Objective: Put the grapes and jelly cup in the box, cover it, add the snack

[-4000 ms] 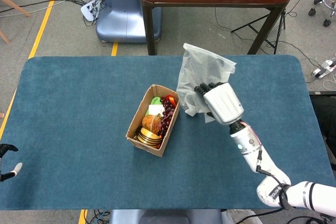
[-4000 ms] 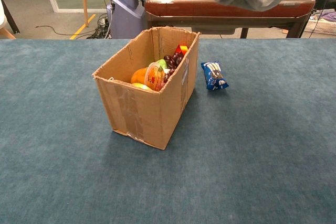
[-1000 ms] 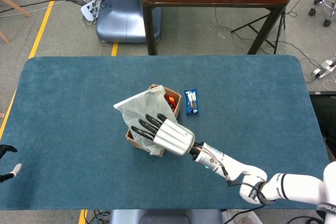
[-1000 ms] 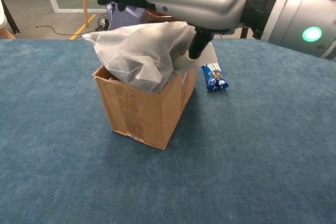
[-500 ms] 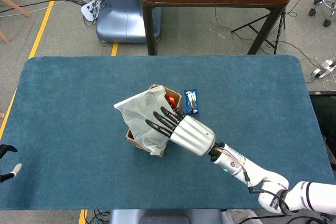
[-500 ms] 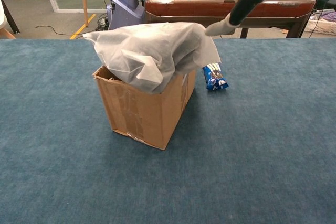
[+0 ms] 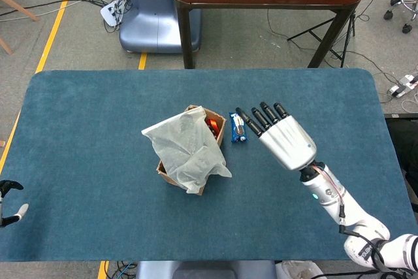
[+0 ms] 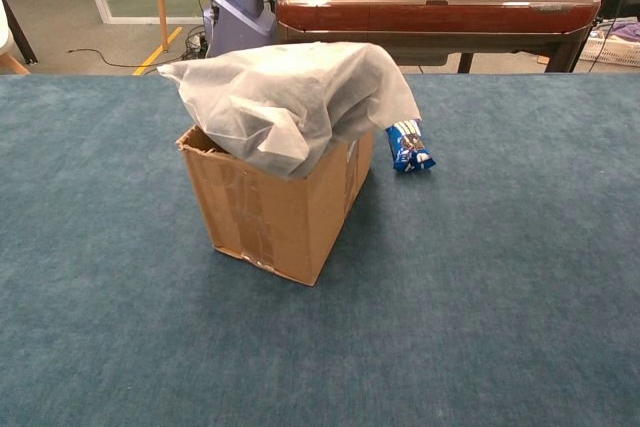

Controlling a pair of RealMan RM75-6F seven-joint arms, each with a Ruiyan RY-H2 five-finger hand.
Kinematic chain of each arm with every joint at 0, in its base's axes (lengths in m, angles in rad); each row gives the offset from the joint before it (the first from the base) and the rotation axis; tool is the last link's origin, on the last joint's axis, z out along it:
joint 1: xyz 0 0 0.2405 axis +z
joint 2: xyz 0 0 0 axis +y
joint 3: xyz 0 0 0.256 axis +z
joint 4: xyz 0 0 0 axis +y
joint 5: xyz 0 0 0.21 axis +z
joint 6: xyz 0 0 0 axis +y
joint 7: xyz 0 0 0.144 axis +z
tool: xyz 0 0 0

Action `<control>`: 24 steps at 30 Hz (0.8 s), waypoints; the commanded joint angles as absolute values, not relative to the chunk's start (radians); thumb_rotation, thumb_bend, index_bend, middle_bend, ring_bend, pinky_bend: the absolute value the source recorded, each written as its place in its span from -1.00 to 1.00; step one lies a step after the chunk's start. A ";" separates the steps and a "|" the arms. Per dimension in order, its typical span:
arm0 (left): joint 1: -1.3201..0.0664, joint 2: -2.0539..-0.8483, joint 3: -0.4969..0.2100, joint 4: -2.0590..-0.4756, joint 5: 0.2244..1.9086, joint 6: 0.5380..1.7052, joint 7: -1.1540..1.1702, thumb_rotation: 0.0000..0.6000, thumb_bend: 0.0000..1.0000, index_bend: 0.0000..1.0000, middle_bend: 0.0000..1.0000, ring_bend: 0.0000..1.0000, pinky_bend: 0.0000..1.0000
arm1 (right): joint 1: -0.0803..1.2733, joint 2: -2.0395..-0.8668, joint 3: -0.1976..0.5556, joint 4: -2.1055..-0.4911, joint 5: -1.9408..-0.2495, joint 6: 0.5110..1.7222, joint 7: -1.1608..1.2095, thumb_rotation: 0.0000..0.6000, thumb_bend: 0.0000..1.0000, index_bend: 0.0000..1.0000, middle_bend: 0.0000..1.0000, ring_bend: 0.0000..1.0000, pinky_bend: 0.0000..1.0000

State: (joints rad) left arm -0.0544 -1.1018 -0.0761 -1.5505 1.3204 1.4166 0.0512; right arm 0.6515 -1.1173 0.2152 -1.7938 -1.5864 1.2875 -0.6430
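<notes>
The right hand has a smooth silver-grey shell over its back and black fingers with rounded tips. Behind it a short dark wrist leads into a slim white forearm, with thin red and pale cables running along the wrist and a small green light on the forearm. Further back the arm widens into a white segment with a black ring. The left hand shows only as black parts with a white tip.
</notes>
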 commanded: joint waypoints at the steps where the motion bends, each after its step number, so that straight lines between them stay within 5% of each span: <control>1: -0.054 -1.102 -0.076 -1.552 1.321 1.418 0.052 1.00 -0.55 -0.16 -0.24 -0.39 -0.08 | 0.639 -1.124 0.229 -1.737 -1.530 1.278 -0.564 1.00 -0.93 -0.45 -0.03 -0.14 -0.05; 4: -0.053 -1.100 -0.077 -1.554 1.323 1.421 0.049 1.00 -0.55 -0.16 -0.24 -0.39 -0.08 | 0.641 -1.135 0.240 -1.666 -1.464 1.242 -0.494 1.00 -0.79 -0.37 0.06 -0.04 0.02; 14: -0.051 -1.097 -0.077 -1.560 1.327 1.429 0.048 1.00 -0.55 -0.16 -0.24 -0.39 -0.08 | 0.684 -1.223 0.209 -1.452 -1.400 1.117 -0.460 1.00 -0.78 -0.35 0.47 0.49 0.50; 24: -0.049 -1.095 -0.077 -1.562 1.326 1.430 0.048 1.00 -0.55 -0.16 -0.24 -0.39 -0.08 | 0.723 -1.313 0.184 -1.341 -1.342 1.017 -0.511 1.00 -0.78 -0.34 0.79 0.82 0.69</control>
